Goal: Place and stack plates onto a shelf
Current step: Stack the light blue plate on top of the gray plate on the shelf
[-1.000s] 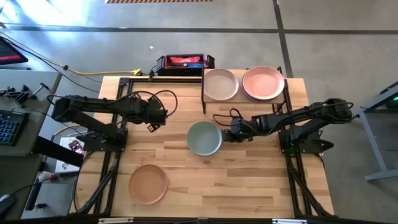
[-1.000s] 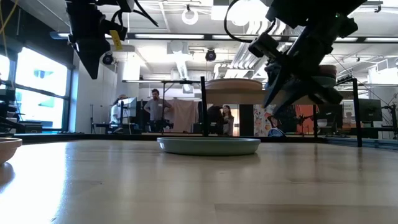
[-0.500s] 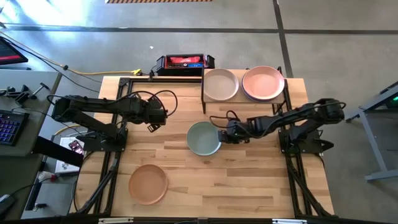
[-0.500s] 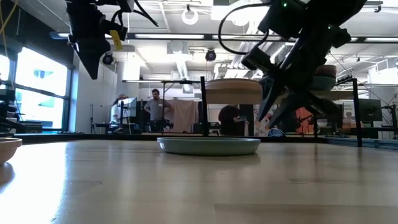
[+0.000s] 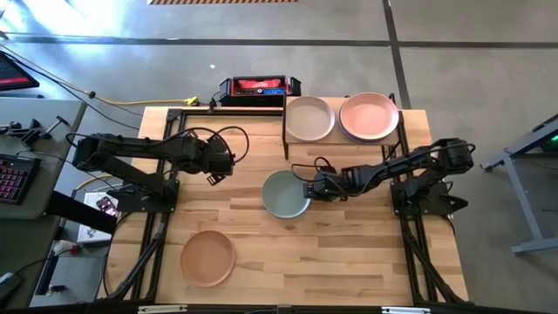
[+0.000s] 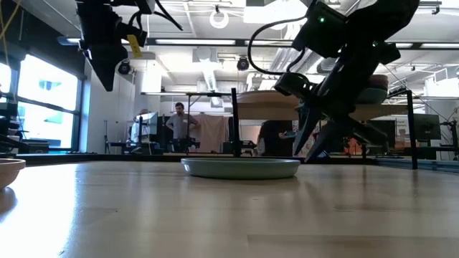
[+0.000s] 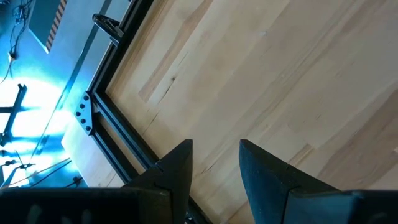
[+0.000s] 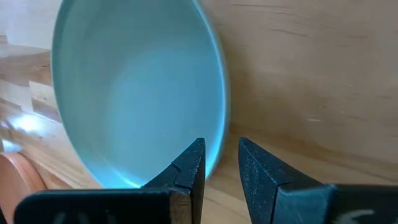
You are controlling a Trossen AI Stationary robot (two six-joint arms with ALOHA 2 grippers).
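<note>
Just ahead of the right gripper (image 5: 307, 187), a sage green plate (image 5: 285, 194) lies flat on the counter (image 5: 349, 253), hollow up; round, so no long axis. Right wrist view shows the fingers (image 8: 186, 171) slightly apart, straddling its near rim (image 8: 219, 106), not clamped. Low view shows the plate level, which the high view cannot. Beyond it, the shelf (image 5: 286, 131) carries a beige plate (image 5: 309, 119) and pink plate (image 5: 369, 116). Peach plate (image 5: 207, 257) sits well apart. Left gripper (image 5: 212, 179) hovers, fingers (image 7: 177, 168) apart over bare wood.
</note>
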